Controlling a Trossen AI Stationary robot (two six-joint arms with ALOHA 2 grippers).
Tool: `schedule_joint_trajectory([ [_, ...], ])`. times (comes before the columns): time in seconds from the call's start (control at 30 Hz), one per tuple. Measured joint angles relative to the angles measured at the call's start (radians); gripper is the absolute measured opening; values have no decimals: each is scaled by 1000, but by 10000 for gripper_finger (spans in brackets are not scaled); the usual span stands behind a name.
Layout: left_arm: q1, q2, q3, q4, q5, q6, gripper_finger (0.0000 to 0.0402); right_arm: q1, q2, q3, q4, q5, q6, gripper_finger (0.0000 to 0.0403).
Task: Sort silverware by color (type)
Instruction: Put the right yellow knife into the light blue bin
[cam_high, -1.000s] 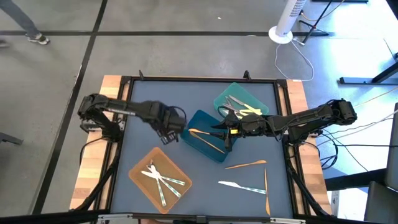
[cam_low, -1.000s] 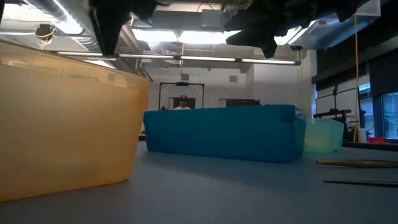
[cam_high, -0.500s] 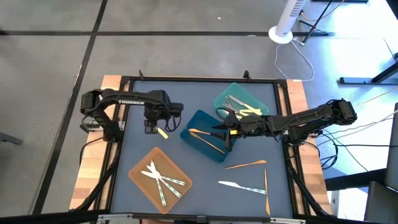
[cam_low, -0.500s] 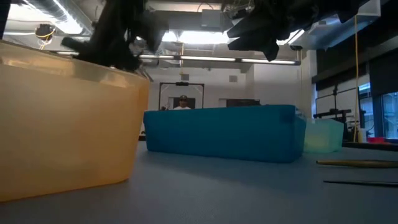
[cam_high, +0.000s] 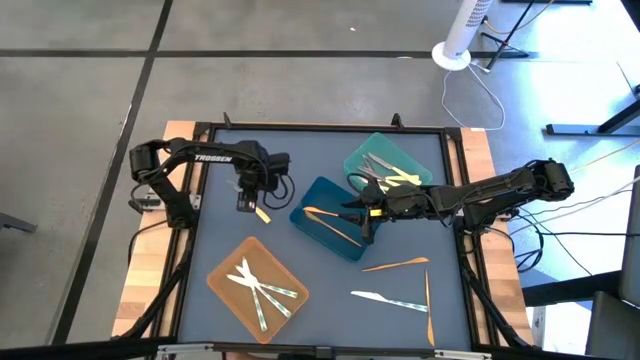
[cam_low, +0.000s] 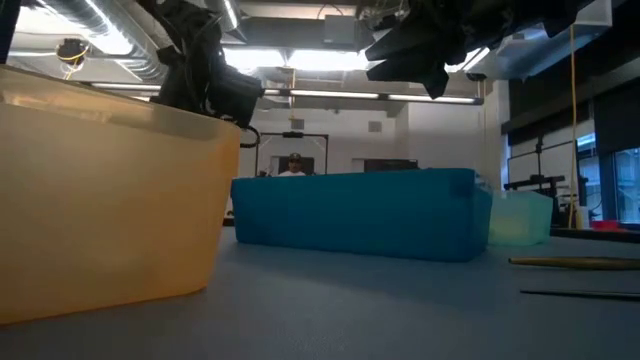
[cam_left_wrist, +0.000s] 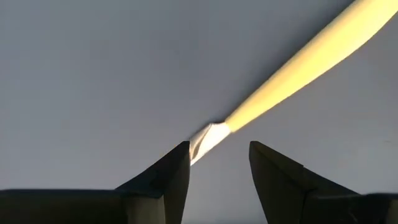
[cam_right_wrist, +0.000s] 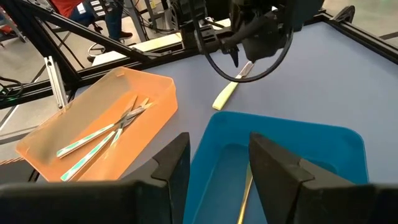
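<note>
Yellow utensil (cam_high: 262, 214) flat on mat; my left gripper (cam_high: 245, 203) over its end, fingers open, empty, lined for pick. Right gripper (cam_high: 360, 214) half-open, empty, parked above blue tray (cam_high: 312, 191).

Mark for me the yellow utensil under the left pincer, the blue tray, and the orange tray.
yellow utensil (cam_right_wrist: 225, 96), right wrist view, middle of its handle on the mat.
blue tray (cam_high: 312, 190), high view, its rim.
orange tray (cam_high: 222, 272), high view, its rim.
left pincer (cam_left_wrist: 219, 163), left wrist view, gap between its open fingers.

Left tool (cam_high: 247, 203) low over bench, fingers parted, nothing between; right tool (cam_high: 352, 213) opposite it, fingers apart
</note>
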Motion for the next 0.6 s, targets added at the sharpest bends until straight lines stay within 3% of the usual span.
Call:
schedule_joint_trajectory([
  [0.6,-6,0,-148,195,39,49,159,0,0,0,-12,0,0,150],
])
